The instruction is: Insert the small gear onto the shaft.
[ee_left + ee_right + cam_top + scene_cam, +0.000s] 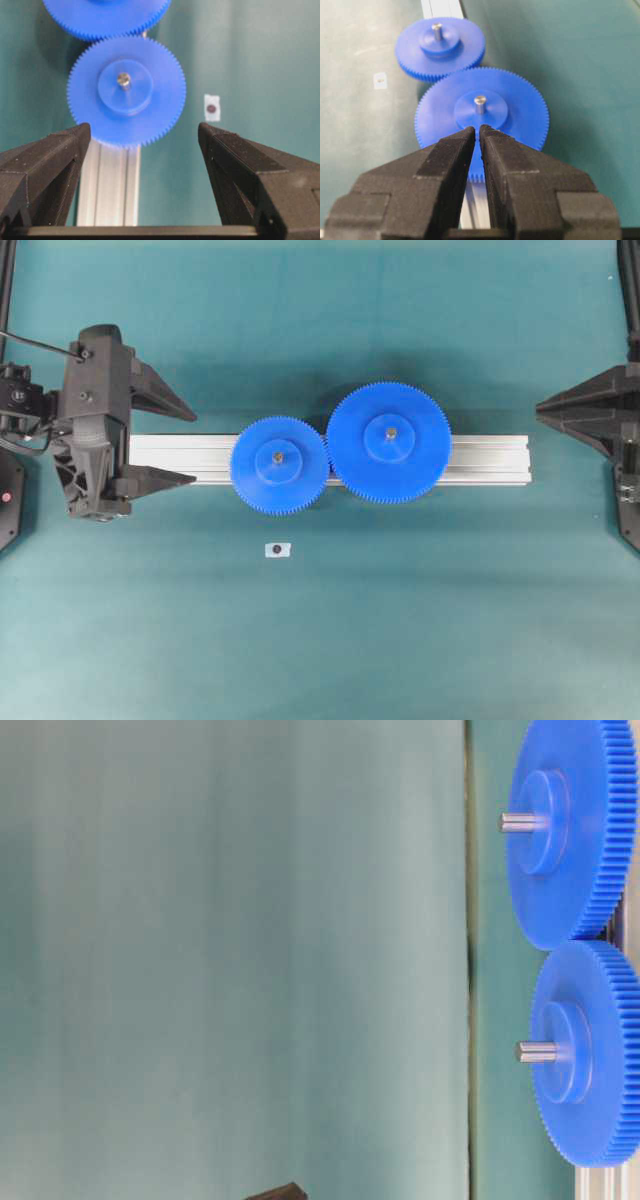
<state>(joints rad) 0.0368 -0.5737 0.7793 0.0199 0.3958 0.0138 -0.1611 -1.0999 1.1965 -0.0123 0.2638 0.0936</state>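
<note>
Green matting (320, 640) carries two blue gears; the small gear (279, 460) (already on its shaft (277, 454)) sits just beyond the wide-open, empty left claw (160, 445), while the right claw (477, 131) is closed.

Lighting's even and bright on my end, soft shadows only under the gears (340, 450). Overhead is sharp. Table-level view is rotated sideways, left part a washed-out blur. Both wrist views have near fingers (40, 170) soft; right wrist's far gear (440, 47) is slightly defocused.
</note>
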